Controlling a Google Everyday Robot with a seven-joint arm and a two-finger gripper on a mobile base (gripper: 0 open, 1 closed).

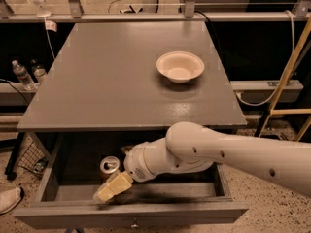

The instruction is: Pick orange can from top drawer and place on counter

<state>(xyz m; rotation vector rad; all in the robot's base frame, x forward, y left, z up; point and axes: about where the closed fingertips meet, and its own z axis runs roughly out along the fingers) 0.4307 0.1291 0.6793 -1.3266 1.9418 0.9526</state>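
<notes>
The orange can (110, 166) stands upright in the open top drawer (131, 212), left of centre, silver top showing. My gripper (112, 188) reaches down into the drawer from the right on a white arm (218, 152). Its pale fingers (115, 185) sit on either side of the can, close to it. The counter (126, 76) lies above the drawer.
A white bowl (180, 66) sits on the counter's right half. Clear plastic bottles (22, 75) stand on a ledge at the left. A wooden ladder (286, 81) leans at the right. A shoe (8, 199) lies on the speckled floor at lower left.
</notes>
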